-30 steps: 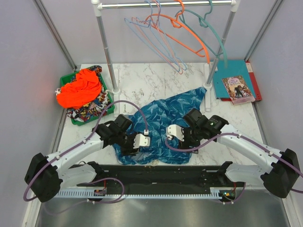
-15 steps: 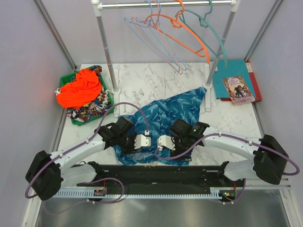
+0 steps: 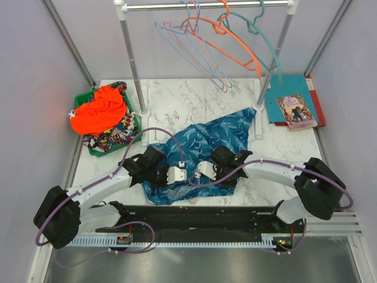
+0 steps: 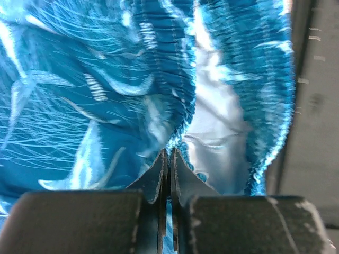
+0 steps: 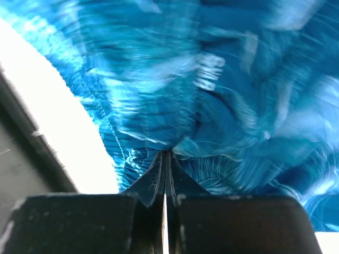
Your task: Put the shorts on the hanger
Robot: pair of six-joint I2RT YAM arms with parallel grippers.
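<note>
The dark-blue shorts point(image 3: 203, 144) with a teal leafy print lie spread on the marble table between the rack posts and the arms. My left gripper point(image 3: 175, 178) is at their near-left edge, and in the left wrist view the left gripper point(image 4: 169, 153) is shut on the gathered elastic waistband point(image 4: 180, 95). My right gripper point(image 3: 203, 175) sits close beside it, and in the right wrist view the right gripper point(image 5: 166, 154) is shut on a bunched fold of the shorts point(image 5: 212, 79). The pale blue hanger point(image 3: 187, 50) hangs on the rail, far from both grippers.
A green bin point(image 3: 139, 133) at the left holds an orange garment point(image 3: 99, 109) and printed cloth. Books point(image 3: 294, 107) lie at the back right. Rack posts point(image 3: 133, 65) point(image 3: 274, 62) stand behind the shorts. Orange point(image 3: 235, 40) and teal point(image 3: 270, 50) hangers share the rail.
Both grippers have closed onto the shorts. The right arm has moved down, staying close to the left gripper, and the near edge of the shorts has bunched up.
</note>
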